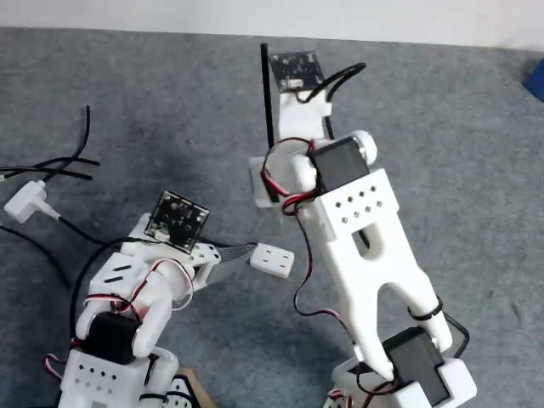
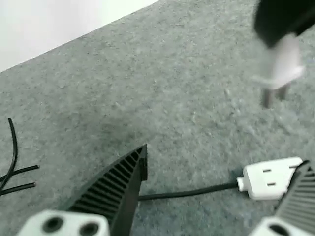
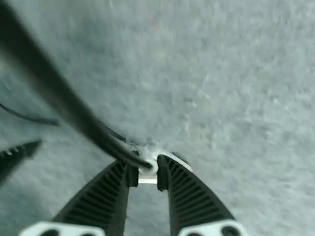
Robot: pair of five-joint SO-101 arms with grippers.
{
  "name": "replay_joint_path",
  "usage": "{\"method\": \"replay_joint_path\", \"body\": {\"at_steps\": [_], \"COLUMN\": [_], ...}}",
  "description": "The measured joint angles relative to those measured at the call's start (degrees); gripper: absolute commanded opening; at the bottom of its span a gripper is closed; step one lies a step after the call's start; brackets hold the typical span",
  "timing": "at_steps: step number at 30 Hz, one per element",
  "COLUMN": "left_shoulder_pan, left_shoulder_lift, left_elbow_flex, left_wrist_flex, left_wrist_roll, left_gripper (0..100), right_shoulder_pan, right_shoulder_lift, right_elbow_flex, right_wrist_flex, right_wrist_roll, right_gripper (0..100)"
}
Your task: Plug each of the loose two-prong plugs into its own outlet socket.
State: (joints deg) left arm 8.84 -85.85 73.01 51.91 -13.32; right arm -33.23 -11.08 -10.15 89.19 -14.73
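Note:
A white outlet socket (image 1: 272, 259) with a black cable lies on the grey felt. In the left wrist view the socket (image 2: 268, 179) shows two slots and lies between my left gripper's (image 2: 224, 160) wide-open fingers, close to one of them. My left gripper (image 1: 240, 254) points at the socket from the lower left. My right gripper (image 3: 146, 172) is shut on a white two-prong plug (image 3: 146, 168) whose black cable (image 3: 59, 98) runs off it. That plug (image 2: 281, 66) hangs prongs down above the felt, beyond the socket. A second white socket (image 1: 25, 202) lies at the far left.
Loose black cables (image 1: 59, 166) trail across the left of the felt, and their ends (image 2: 15, 169) show in the left wrist view. A blue object (image 1: 535, 81) sits at the right edge. The right arm (image 1: 374, 246) spans the middle of the table.

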Motion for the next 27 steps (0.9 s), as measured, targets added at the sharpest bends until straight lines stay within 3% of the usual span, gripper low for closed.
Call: {"method": "replay_joint_path", "body": {"at_steps": [7, 17, 27], "left_shoulder_pan": [0.18, -4.75, -5.36], "left_shoulder_lift": [0.0, 0.09, 0.18], "left_elbow_flex": [1.67, 5.27, 5.54], "left_wrist_flex": [-3.78, -10.64, -11.08], "left_wrist_roll": [0.35, 0.44, 0.35], "left_gripper": [42, 42, 42], "right_shoulder_pan": [-9.14, -9.05, -7.56], "right_shoulder_lift": [0.0, -0.44, -1.23], "right_elbow_flex": [0.0, -0.35, 3.43], "right_wrist_flex": [1.76, 8.79, 8.62], "right_wrist_roll": [-1.93, 4.57, 10.9], "right_gripper": [0.6, 0.6, 0.6]}}
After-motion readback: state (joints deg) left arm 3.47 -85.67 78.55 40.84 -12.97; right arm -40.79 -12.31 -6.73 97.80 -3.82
